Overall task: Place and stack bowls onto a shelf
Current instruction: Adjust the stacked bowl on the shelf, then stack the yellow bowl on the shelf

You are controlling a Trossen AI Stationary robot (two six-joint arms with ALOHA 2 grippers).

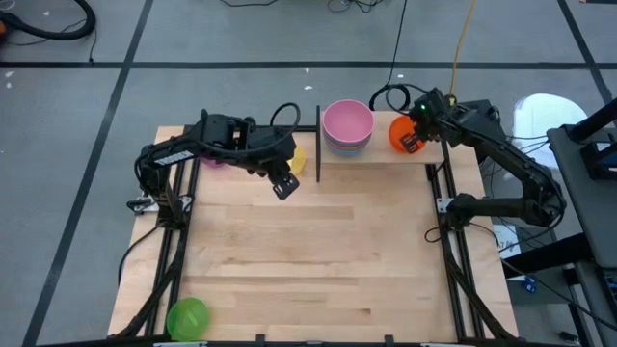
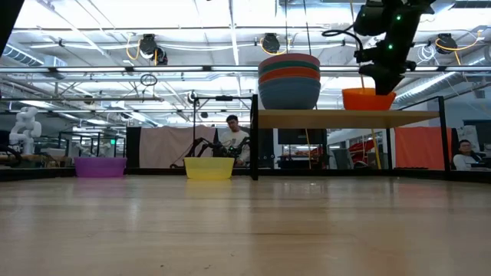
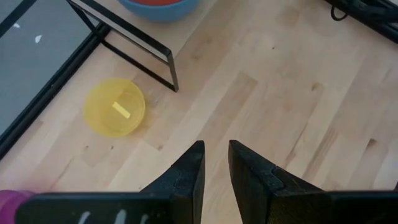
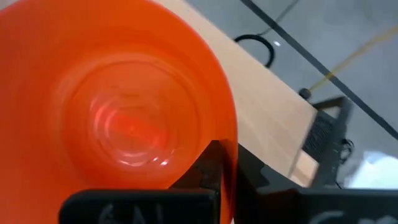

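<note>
Gripping the rim of the orange bowl (image 1: 400, 134), your right gripper (image 1: 416, 143) holds it on the shelf (image 2: 345, 118) just beside the stacked bowls (image 1: 347, 125), while your left gripper (image 1: 286, 186) hovers, fingers narrowly apart, near the yellow bowl (image 3: 115, 107).

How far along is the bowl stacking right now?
Done: a stack of large bowls, pink on top, sits on the shelf. In hand: the right gripper grips the orange bowl's rim at the shelf. Left: the yellow bowl, purple bowl and green bowl are on the table; the left gripper is empty.
</note>
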